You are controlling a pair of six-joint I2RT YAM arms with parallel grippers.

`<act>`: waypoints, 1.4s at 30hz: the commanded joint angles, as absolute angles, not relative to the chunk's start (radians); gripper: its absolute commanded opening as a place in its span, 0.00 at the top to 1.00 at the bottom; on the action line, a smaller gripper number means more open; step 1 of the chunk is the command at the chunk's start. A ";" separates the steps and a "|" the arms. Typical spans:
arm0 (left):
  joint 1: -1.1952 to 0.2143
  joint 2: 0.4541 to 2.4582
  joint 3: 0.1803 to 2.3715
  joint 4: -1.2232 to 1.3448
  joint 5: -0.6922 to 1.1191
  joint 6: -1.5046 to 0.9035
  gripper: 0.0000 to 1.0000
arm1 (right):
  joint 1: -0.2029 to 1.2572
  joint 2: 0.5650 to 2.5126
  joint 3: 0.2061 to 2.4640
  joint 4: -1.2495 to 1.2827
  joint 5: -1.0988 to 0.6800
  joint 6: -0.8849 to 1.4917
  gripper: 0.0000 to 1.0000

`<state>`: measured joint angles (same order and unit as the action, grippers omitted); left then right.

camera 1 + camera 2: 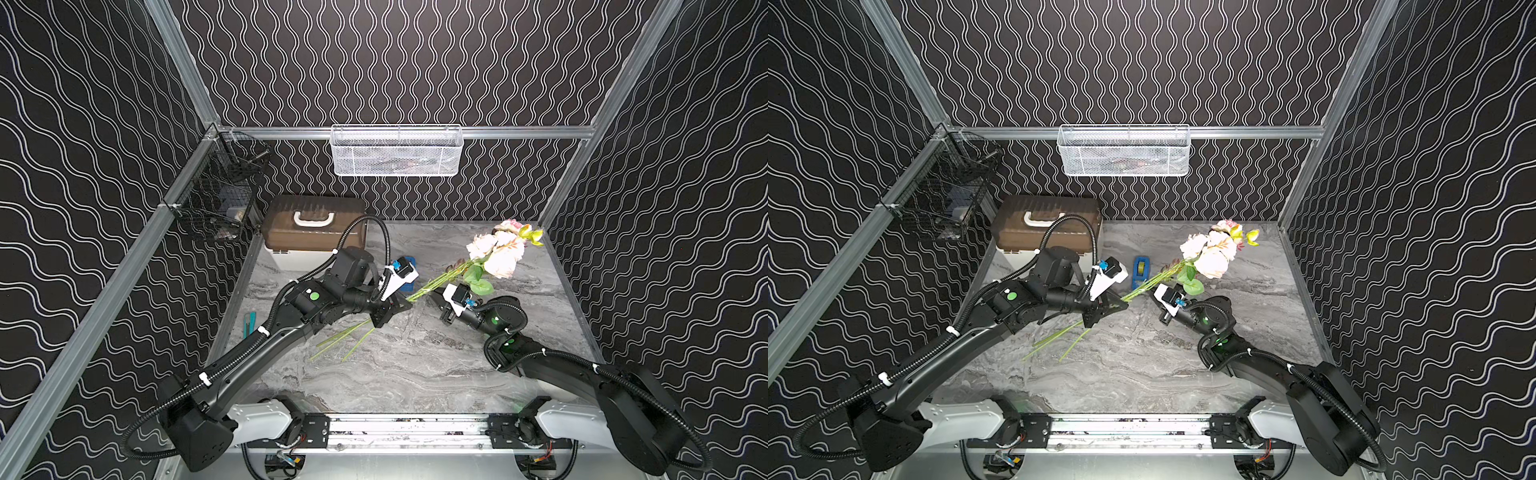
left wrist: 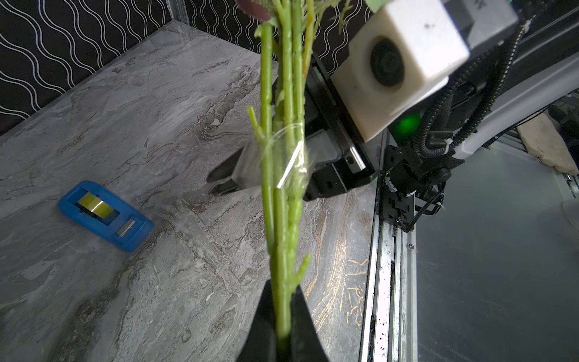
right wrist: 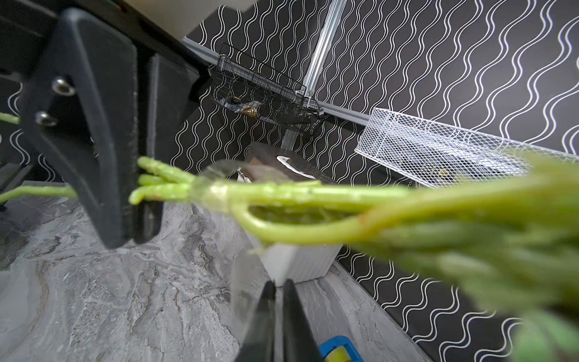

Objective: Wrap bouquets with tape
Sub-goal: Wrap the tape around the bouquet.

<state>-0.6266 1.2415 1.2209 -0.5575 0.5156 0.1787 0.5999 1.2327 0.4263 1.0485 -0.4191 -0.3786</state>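
Closest in, the rail (image 1: 407, 428) carries both arm bases at the near edge of the marble table (image 1: 415, 374). In both top views the left gripper (image 1: 401, 308) is clamped on the stems of the bouquet (image 1: 498, 253), blooms toward the far right corner, cut ends trailing near-left. The right gripper (image 1: 434, 296) sits just beside the stems and the tape dispenser (image 1: 1140, 270) lies flat on the table behind them. From the left wrist, a strip of clear tape (image 2: 291, 163) rings the stems, its flap at the right gripper's closed tips. From the right wrist those fingers (image 3: 296, 322) are pressed together with the film alongside; whether it is pinched I cannot tell
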 commanded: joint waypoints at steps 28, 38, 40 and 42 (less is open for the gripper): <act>-0.622 1.300 1.236 -0.597 0.368 0.240 1.00 | 0.609 0.992 0.383 0.631 -0.583 -0.347 1.00; -0.622 1.251 1.217 -0.559 0.392 0.251 1.00 | 0.607 0.993 0.377 0.579 -0.470 -0.280 0.38; -0.623 1.243 1.208 -0.556 0.426 0.258 1.00 | 0.608 1.011 0.382 0.598 -0.457 -0.263 0.32; -0.622 1.243 1.205 -0.553 0.443 0.261 1.00 | 0.609 1.032 0.394 0.638 -0.433 -0.229 0.22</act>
<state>-0.6228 1.2488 1.2083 -0.5938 0.3931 0.2363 0.6079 1.0142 0.3763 0.5903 -0.4778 -0.2916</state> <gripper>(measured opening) 0.088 0.757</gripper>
